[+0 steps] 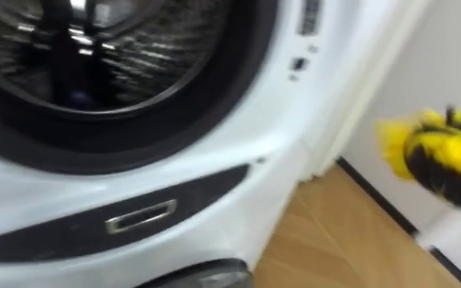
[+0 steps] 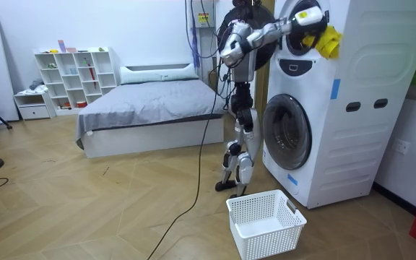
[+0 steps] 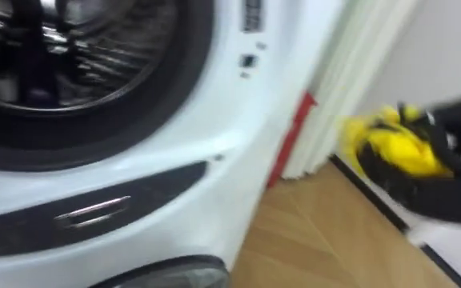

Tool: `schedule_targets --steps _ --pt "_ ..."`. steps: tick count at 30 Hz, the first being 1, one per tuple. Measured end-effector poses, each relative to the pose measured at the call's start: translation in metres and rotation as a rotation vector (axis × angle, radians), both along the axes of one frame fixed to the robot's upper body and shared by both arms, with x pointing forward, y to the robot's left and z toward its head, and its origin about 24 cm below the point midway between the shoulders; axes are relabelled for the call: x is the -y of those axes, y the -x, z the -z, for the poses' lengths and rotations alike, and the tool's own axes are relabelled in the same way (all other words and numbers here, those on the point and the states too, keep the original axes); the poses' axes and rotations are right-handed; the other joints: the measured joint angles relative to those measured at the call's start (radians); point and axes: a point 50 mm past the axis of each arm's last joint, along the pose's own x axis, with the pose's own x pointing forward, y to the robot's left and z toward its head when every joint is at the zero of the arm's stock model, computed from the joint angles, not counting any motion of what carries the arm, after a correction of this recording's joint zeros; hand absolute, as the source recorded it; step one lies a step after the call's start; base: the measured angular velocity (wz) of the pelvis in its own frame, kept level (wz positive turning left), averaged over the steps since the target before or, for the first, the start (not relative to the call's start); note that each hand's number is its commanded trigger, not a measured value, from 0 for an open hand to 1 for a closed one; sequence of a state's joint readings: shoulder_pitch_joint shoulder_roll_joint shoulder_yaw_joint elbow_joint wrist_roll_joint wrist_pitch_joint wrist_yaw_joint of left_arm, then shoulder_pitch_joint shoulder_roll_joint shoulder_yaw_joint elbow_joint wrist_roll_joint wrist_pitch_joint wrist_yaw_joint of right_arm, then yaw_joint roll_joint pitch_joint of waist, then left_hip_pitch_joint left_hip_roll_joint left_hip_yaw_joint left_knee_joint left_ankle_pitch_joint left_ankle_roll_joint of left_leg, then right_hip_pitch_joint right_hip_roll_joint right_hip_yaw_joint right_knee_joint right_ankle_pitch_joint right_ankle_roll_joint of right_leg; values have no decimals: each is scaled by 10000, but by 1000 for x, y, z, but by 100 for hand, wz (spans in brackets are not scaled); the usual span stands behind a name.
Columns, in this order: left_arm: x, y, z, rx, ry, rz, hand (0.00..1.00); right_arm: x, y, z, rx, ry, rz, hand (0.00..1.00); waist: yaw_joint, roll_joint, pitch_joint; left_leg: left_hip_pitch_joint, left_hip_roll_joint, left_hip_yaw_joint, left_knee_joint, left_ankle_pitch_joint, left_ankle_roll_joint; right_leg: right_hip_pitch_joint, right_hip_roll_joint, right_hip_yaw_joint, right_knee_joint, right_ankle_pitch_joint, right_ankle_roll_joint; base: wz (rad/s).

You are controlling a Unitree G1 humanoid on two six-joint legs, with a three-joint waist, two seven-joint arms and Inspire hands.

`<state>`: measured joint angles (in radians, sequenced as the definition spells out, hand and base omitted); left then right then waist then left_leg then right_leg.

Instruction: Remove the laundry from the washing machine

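The right hand (image 3: 426, 186) was curled round the yellow cloth (image 3: 398, 150), out of the drum (image 1: 94, 48) and beside the washing machine (image 2: 360, 115). The good way was to hold tight, go low over the white basket (image 2: 266, 235), then let go.

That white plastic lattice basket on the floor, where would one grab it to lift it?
Probably best by the top rim of the white plastic lattice basket, at a short end, reaching down from above. It stands upright with its mouth open, and a small handle seems to rise at the end nearer the white washing machine.
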<state>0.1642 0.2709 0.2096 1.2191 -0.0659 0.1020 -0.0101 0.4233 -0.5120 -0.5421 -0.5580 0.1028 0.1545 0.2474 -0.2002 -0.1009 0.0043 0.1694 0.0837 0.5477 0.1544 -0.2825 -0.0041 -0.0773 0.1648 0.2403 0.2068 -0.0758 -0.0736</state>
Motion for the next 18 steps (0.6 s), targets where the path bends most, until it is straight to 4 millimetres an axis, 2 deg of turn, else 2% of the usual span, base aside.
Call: schedule_targets --steps 2,4,6,8,11,13,14,16,17,18 --pt "0 -10 0 98 35 124 0 0 0 7 -193 -402 -82 100 -149 91 65 -16 47 369 0 -53 -80 -166 95 83 39 93 -16 -72" --pt "-4 -20 -2 244 -95 378 0 0 0 16 -510 -1058 -217 100 -259 65 59 -44 97 843 -1 -114 -170 -396 200 91 178 151 -74 -65" --pt "-2 -23 -1 267 -53 631 0 4 -1 22 -755 -1545 -207 100 -428 119 80 -59 133 1038 22 -135 -208 -446 287 298 177 193 -90 -37" --pt "1 -25 0 222 51 888 0 6 -3 37 -1284 -1940 -125 100 -443 137 85 -61 215 1192 170 -184 -268 -449 380 501 148 249 -110 -35" --pt "6 -28 1 108 190 1251 0 4 -2 67 -2464 -2811 -131 100 -403 257 58 -188 314 1385 344 -297 -324 -580 485 622 143 279 -130 -22" --pt "13 -30 4 5 414 1546 0 -3 -1 96 -3466 -3603 -212 100 -378 561 -42 -400 348 1382 509 -322 -305 -729 463 591 135 302 -135 -2" --pt "15 -30 4 -18 480 1630 0 -4 0 104 -3760 -3804 -239 100 -402 665 -64 -411 352 1384 546 -323 -304 -738 460 596 136 302 -135 -7" --pt "23 -32 7 22 740 1761 0 -8 2 133 -4576 -4686 -79 100 -340 1119 -29 -388 345 1334 566 -322 -303 -709 452 556 137 302 -135 -8" --pt "24 -32 7 45 805 1723 0 -8 2 140 -4746 -4923 40 100 -357 1240 -19 -391 333 1321 563 -322 -303 -717 440 531 139 302 -135 -5" --pt "28 -34 8 110 934 1697 0 -8 1 153 -5067 -5291 301 100 -379 1485 -15 -416 297 1316 531 -320 -301 -776 422 525 144 292 -120 -6"
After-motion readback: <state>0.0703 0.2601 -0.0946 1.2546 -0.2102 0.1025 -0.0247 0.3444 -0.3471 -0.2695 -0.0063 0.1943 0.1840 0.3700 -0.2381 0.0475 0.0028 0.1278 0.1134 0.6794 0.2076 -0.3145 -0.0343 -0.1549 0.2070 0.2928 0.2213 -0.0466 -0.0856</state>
